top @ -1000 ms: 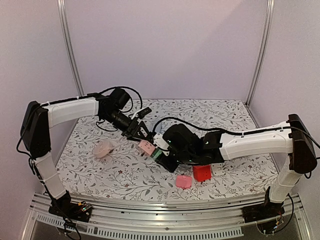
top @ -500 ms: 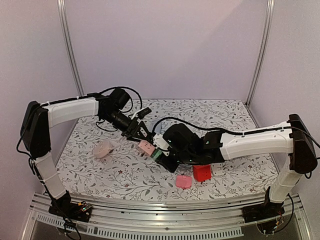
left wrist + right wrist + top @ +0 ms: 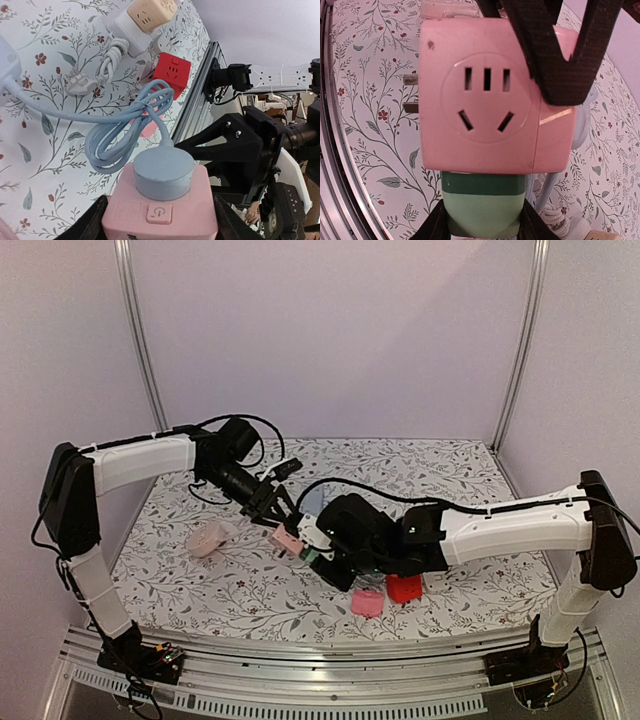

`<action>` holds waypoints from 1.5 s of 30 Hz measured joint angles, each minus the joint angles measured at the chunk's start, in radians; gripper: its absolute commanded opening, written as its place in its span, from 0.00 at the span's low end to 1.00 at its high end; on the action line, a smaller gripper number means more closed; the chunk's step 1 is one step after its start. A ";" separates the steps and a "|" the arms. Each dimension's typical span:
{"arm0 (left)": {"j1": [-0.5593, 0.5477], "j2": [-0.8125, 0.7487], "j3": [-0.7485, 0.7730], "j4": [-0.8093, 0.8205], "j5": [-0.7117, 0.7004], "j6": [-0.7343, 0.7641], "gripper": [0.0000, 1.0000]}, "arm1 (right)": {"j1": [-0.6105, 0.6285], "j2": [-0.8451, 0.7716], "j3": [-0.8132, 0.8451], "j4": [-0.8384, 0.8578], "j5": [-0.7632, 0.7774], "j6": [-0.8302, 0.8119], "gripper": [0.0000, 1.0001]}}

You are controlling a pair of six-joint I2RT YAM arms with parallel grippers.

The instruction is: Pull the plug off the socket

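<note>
**Top external view.** The left gripper (image 3: 284, 531) was closed on the pink socket cube (image 3: 291, 539), which it held above the table (image 3: 450, 465), left of centre. The right gripper (image 3: 319, 556) met it from the right and was closed on the green plug (image 3: 314, 553), which sat against the cube. The fingers were too small here to judge how wide they stood. A red cube (image 3: 404, 587) lay by the right arm (image 3: 500, 525), partly covered by it.

**Left wrist view.** The left fingers (image 3: 87, 225) stood partly open and pressed both sides of the pink socket cube (image 3: 160, 212). Only their inner edges showed, cut off by the bottom of the frame. A blue plug (image 3: 163, 172) sat on the cube's upper face, and its blue cable (image 3: 120, 135) lay coiled on the table. The green plug was hidden. Black parts of the right arm (image 3: 245, 150) stood just to the right.

**Right wrist view.** The right fingers (image 3: 436, 222) stood partly open and gripped the green plug (image 3: 484, 207) on both sides, cut off at the bottom edge. The plug butted against the lower face of the pink socket cube (image 3: 480, 100) with no gap showing, so it was not yet pulled free. The left fingers (image 3: 545, 50) crossed the cube's upper right and hid that corner. Two metal prongs (image 3: 410, 92) stuck out from its left side.
</note>
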 measured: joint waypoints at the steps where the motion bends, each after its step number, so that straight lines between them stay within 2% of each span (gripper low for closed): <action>1: 0.000 0.000 0.000 -0.003 0.003 0.003 0.23 | 0.004 0.000 0.004 -0.005 0.009 -0.003 0.08; 13: 0.003 -0.005 0.000 -0.011 -0.010 -0.021 0.23 | 0.037 0.000 0.011 -0.009 0.102 -0.024 0.08; 24: 0.039 -0.005 0.000 0.052 -0.114 -0.019 0.23 | -0.006 -0.002 0.007 0.012 -0.060 0.028 0.11; 27: 0.039 -0.005 0.000 0.054 -0.115 -0.019 0.23 | -0.029 -0.014 -0.017 0.032 -0.092 0.047 0.18; 32: 0.039 -0.005 0.000 0.055 -0.112 -0.019 0.23 | -0.079 -0.042 -0.069 0.089 -0.185 0.094 0.44; 38: 0.035 -0.005 0.000 0.056 -0.107 -0.019 0.23 | -0.126 -0.058 -0.091 0.147 -0.235 0.111 0.57; 45: 0.030 -0.005 0.000 0.056 -0.107 -0.019 0.23 | -0.137 -0.057 -0.091 0.179 -0.258 0.101 0.66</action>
